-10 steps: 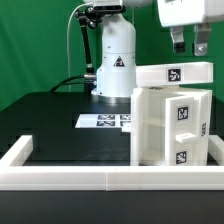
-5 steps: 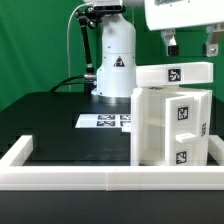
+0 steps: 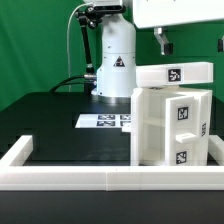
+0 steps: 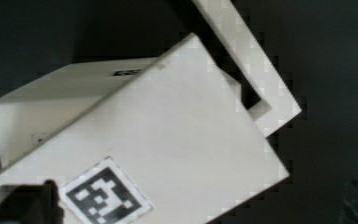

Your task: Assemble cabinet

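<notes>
The white cabinet body stands upright at the exterior view's right, with tags on its front. A white top panel with a tag lies on it. My gripper hangs just above that panel, open wide and empty; one finger shows clearly and the other sits at the frame's right edge. In the wrist view the cabinet's white top with its tag fills the picture, and one dark fingertip shows beside the tag.
The low white border frame runs along the front and sides of the black table, and it also shows in the wrist view. The marker board lies flat behind the cabinet. The robot's white base stands at the back.
The gripper's fingers have stayed wide apart above the top panel, and the hand has moved a little at the same height. The cabinet and top panel have not moved.
</notes>
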`<state>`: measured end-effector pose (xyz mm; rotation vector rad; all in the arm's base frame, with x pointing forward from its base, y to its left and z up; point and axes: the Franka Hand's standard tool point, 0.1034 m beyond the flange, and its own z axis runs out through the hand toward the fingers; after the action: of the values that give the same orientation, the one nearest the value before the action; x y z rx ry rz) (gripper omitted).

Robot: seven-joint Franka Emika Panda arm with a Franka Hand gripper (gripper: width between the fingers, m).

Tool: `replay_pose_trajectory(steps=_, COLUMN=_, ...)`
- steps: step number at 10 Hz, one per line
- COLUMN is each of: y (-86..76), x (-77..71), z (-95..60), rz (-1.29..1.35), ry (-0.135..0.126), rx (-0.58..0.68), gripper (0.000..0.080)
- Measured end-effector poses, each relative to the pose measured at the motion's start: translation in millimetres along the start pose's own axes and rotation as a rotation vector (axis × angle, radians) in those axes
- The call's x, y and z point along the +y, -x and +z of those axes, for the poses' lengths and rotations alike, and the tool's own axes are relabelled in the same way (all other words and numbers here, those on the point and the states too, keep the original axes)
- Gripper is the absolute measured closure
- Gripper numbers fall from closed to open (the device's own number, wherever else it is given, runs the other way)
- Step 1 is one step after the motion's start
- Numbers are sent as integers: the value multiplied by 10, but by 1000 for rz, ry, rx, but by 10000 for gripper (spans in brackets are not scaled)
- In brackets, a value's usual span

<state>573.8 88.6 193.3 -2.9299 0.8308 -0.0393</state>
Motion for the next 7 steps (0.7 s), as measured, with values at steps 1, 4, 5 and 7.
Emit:
replay_pose_trajectory(steps=1, y=0, x=3, z=5, rz=-70, ry=1, rx=0, gripper=3)
replay_pose_trajectory(steps=4, y=-41, x=-2, z=14, rz=-384, ry=-4, rx=52, gripper=3)
replay_pose_trajectory(steps=5, y=-37, x=19, z=11, rz=-523, ry=-1, rx=51, gripper=3)
replay_pose_trajectory(steps=7, y=-60, x=15, z=18, rz=-828, ry=4, rx=76, gripper=3)
